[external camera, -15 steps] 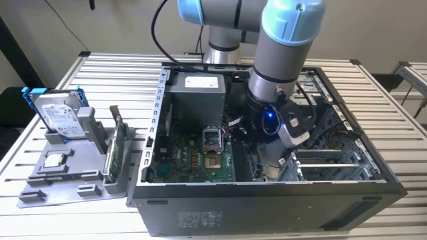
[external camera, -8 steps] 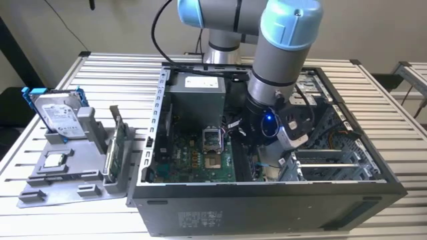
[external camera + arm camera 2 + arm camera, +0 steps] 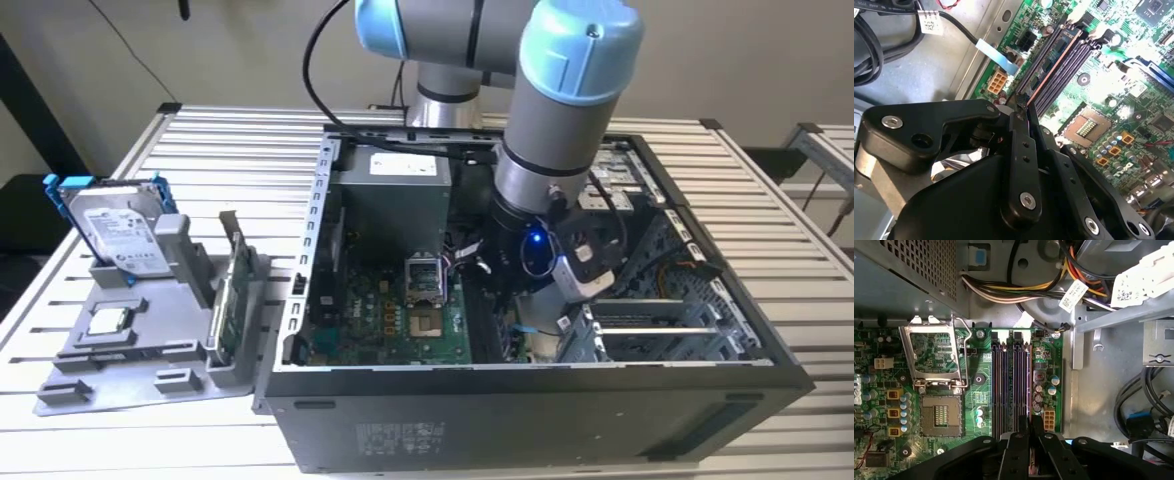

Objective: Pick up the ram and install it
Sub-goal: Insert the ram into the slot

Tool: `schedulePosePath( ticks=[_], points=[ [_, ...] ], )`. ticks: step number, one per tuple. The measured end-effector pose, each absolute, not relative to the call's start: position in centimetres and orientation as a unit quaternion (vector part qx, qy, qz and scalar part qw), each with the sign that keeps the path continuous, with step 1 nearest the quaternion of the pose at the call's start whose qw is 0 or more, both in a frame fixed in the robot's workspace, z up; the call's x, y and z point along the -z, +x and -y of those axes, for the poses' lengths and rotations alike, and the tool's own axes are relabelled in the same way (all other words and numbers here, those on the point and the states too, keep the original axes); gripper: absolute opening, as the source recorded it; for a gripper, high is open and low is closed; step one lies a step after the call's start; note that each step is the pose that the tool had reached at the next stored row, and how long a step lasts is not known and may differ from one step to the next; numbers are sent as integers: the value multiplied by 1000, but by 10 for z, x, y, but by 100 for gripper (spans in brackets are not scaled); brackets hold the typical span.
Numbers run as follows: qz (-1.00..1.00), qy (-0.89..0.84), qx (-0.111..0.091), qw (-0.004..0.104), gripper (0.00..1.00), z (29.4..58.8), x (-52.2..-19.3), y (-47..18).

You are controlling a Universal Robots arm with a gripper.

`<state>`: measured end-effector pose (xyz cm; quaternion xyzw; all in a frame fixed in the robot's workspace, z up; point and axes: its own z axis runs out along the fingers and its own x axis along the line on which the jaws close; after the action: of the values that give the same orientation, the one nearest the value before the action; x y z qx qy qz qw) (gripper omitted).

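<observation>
The gripper (image 3: 1023,107) is pinched on the ram (image 3: 1054,65), which lies along a slot (image 3: 1016,385) in the upper middle of the second wrist view. If it sits slightly askew, pressing could jam it or strain the board (image 3: 974,390). The fingers (image 3: 1021,440) hide the near end and its latch, so I can't judge the seating.

From my seat, the exterior view looks down at a slant from above and in front of the open dark grey metal computer case (image 3: 561,420) on the slatted white table (image 3: 214,150), far enough back to take in the grey-and-blue robot arm (image 3: 561,110) reaching into it. Both wrist views ride close over the green motherboard (image 3: 979,390), looking past the black gripper (image 3: 1030,432). I see the dark parallel memory slots (image 3: 1010,385) (image 3: 1064,65) and the square silver processor socket (image 3: 941,415) (image 3: 1085,126) in both wrist views.
</observation>
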<state>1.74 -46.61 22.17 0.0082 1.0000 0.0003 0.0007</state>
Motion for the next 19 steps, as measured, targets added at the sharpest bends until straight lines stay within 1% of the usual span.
schedulePosePath(
  ticks=[19],
  points=[
    [-1000,8,0,1,15,466,-218,17]
  ],
)
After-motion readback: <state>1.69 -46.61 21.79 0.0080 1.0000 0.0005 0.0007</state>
